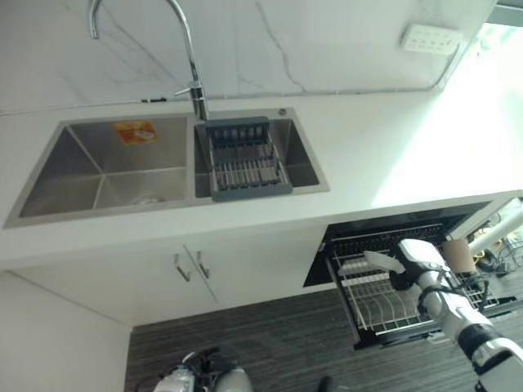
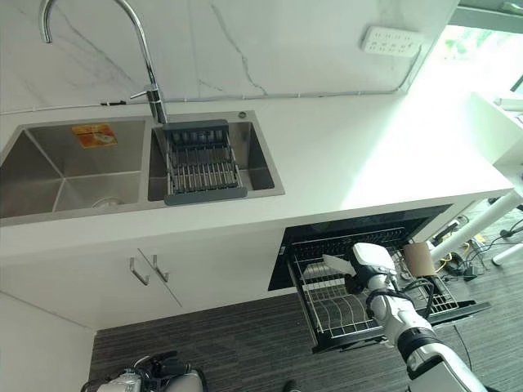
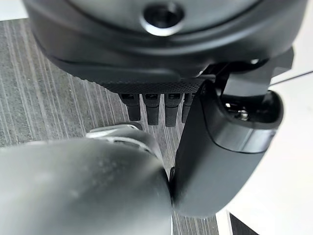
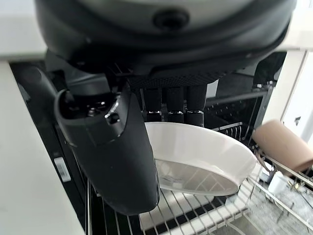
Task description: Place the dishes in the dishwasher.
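My right hand (image 4: 122, 147) is shut on a white bowl (image 4: 205, 147), thumb over its near rim and fingers behind it. In the eye views the hand (image 1: 406, 276) holds the bowl (image 1: 377, 261) tilted just above the pulled-out wire rack (image 1: 384, 306) of the dishwasher under the counter. White surfaces show through the rack's wires below the bowl. My left hand (image 1: 196, 377) hangs low near the floor, its fingers (image 3: 151, 107) relaxed and holding nothing.
A brown cup (image 1: 462, 255) lies on the rack's right side. On the counter is a double sink (image 1: 106, 171) with a grey drain basket (image 1: 245, 159) and a tall faucet (image 1: 192, 57). Cabinet doors with handles (image 1: 192, 265) stand left of the dishwasher.
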Controlling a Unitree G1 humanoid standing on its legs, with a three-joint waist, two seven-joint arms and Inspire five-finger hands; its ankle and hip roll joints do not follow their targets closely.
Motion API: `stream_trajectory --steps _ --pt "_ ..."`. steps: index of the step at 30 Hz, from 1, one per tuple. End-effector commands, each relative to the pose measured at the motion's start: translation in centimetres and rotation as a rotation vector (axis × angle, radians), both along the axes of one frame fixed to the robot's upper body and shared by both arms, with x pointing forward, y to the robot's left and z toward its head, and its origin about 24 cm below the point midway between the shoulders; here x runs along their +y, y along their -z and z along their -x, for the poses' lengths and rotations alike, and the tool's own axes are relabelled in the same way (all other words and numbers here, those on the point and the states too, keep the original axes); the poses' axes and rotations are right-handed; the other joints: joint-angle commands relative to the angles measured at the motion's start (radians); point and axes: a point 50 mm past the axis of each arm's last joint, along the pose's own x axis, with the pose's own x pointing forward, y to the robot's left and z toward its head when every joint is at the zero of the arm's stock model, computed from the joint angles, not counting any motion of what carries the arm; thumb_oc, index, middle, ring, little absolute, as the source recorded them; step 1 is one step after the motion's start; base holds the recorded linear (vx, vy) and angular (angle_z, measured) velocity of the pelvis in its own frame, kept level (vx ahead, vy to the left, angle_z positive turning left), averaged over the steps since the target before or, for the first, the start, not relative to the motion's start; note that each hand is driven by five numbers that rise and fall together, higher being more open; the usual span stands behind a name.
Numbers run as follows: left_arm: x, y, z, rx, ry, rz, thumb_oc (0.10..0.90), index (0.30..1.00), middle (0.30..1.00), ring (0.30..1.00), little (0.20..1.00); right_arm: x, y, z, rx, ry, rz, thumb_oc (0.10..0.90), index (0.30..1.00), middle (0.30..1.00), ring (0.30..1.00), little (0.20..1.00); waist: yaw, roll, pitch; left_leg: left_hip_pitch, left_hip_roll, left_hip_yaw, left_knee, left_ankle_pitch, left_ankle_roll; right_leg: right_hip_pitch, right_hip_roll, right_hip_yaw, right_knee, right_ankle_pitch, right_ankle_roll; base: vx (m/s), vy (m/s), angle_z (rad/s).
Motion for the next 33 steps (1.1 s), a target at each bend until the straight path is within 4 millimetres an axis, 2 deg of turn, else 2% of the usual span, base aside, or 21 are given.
stream_trajectory --steps 1,9,10,12,18,23,24,25,26,29,33 --pt "1.5 0.9 3.8 0.159 0.047 -0.105 0.800 0.900 0.900 0.900 0.900 -0.9 -6.3 -4.4 -0.237 0.067 0.001 0.400 0.300 0.300 0.300 0.300 0.030 0.000 -0.001 0.008 0.020 -0.060 -0.086 0.014 -0.048 -0.028 -0.077 -0.001 0.114 -0.108 0.063 -0.07 -0.089 0.02" --pt "1.6 0.2 1.2 0.096 0.064 -0.114 0.800 0.900 0.900 0.900 0.900 -1.9 -7.2 -4.9 -0.238 0.130 0.056 0.400 0.300 0.300 0.300 0.300 0.036 0.023 0.045 -0.052 0.008 -0.085 -0.086 0.032 -0.047 -0.088 -0.087 0.003 0.114 -0.086 0.065 -0.09 -0.075 0.09" --pt "1.6 0.0 0.8 0.083 0.063 -0.115 0.800 0.900 0.900 0.900 0.900 -2.1 -7.6 -5.1 -0.248 0.133 0.067 0.400 0.300 0.300 0.300 0.300 0.036 0.029 0.056 -0.060 0.006 -0.088 -0.086 0.034 -0.046 -0.099 -0.089 0.004 0.114 -0.082 0.065 -0.24 -0.073 0.05" --pt "1.9 -0.5 -0.7 0.041 0.038 -0.111 0.800 0.900 0.900 0.900 0.900 -2.9 -10.0 -5.9 -0.294 0.136 0.107 0.400 0.300 0.300 0.300 0.300 0.031 0.045 0.093 -0.088 -0.001 -0.091 -0.086 0.032 -0.047 -0.134 -0.092 0.014 0.114 -0.077 0.066 -0.29 -0.052 0.04" --pt "2.1 -0.9 -1.7 0.012 0.030 -0.099 0.800 0.900 0.900 0.900 0.900 -3.7 -11.3 -6.1 -0.319 0.176 0.120 0.400 0.300 0.300 0.300 0.300 0.022 0.048 0.108 -0.108 -0.004 -0.088 -0.086 0.031 -0.048 -0.163 -0.096 0.017 0.114 -0.068 0.069 -0.10 0.000 0.07" --pt "1.9 -1.3 -2.6 -0.011 0.036 -0.095 0.800 0.900 0.900 0.900 0.900 -3.5 -11.2 -6.3 -0.301 0.187 0.089 0.400 0.300 0.300 0.300 0.300 0.017 0.044 0.113 -0.122 -0.003 -0.084 -0.086 0.035 -0.047 -0.183 -0.097 0.021 0.114 -0.060 0.070 -0.07 0.005 0.00" --pt "1.7 -1.4 -3.1 -0.020 0.037 -0.092 0.800 0.900 0.900 0.900 0.900 -3.3 -10.5 -6.3 -0.245 0.207 0.058 0.435 0.352 0.352 0.352 0.352 0.017 0.044 0.119 -0.117 -0.001 -0.081 -0.086 0.030 -0.049 -0.182 -0.095 0.022 0.114 -0.062 0.071 -0.08 0.008 0.01" --pt "1.7 -1.5 -3.2 -0.024 0.039 -0.092 0.800 0.900 0.900 0.900 0.900 -3.2 -10.1 -6.3 -0.213 0.214 0.056 0.576 0.564 0.564 0.564 0.564 0.018 0.043 0.121 -0.118 0.000 -0.080 -0.086 0.030 -0.049 -0.184 -0.095 0.022 0.114 -0.061 0.071 -0.07 0.007 0.01" --pt "1.7 -1.6 -3.5 -0.027 0.043 -0.091 0.800 0.900 0.900 0.900 0.900 -3.1 -9.8 -6.3 -0.187 0.215 0.050 0.800 0.900 0.900 0.900 0.900 0.019 0.043 0.122 -0.120 0.000 -0.080 -0.086 0.030 -0.049 -0.186 -0.096 0.021 0.114 -0.061 0.072 -0.06 0.005 0.00" --pt "1.7 -1.9 -4.2 -0.038 0.052 -0.090 0.800 0.900 0.900 0.900 0.900 -2.8 -9.3 -6.3 -0.164 0.242 -0.003 0.800 0.900 0.900 0.900 0.900 0.023 0.043 0.127 -0.123 0.000 -0.079 -0.086 0.031 -0.049 -0.189 -0.098 0.018 0.114 -0.058 0.073 -0.05 0.002 0.01" --pt "1.8 -2.2 -4.7 -0.041 0.058 -0.086 0.800 0.900 0.900 0.900 0.900 -2.7 -9.7 -6.7 -0.175 0.269 -0.078 0.800 0.900 0.900 0.900 0.900 0.023 0.042 0.131 -0.126 0.002 -0.076 -0.086 0.032 -0.050 -0.195 -0.098 0.020 0.114 -0.056 0.074 -0.05 0.009 0.00"
